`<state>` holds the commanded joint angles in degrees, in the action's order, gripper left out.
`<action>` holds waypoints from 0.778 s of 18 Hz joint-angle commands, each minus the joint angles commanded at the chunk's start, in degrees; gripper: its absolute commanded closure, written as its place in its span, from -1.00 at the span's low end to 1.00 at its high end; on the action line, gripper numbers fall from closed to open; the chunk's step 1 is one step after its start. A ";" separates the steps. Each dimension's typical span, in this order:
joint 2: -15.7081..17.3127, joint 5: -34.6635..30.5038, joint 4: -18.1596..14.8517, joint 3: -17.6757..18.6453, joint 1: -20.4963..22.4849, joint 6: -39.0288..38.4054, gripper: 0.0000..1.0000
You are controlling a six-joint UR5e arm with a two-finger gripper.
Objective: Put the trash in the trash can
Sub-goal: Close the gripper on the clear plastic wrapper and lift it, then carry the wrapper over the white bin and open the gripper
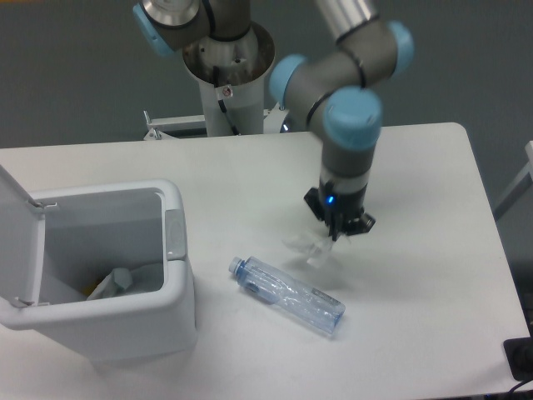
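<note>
Grey and blue, the arm reaches down from above the far edge of the tabletop, its gripper (336, 233) pointing straight down with the jaws drawn together on the top of the wrapper (312, 248). That crumpled clear-white piece hangs just below and left of the fingertips, near the middle of the tabletop. The bottle (287, 295), crushed and clear with a bluish cap, lies diagonally toward the near edge. The trash can (171, 275) stands open at the near left corner.
</note>
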<state>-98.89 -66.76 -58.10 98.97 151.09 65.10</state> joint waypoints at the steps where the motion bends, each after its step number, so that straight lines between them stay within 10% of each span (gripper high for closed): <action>1: 1.49 3.45 0.35 -0.97 -0.52 -7.63 1.00; 8: 2.91 7.53 0.53 -14.66 -8.51 -42.45 1.00; 14: 2.92 7.18 2.11 -15.66 -22.22 -47.61 0.99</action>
<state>-95.97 -59.59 -55.99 83.31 128.87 17.49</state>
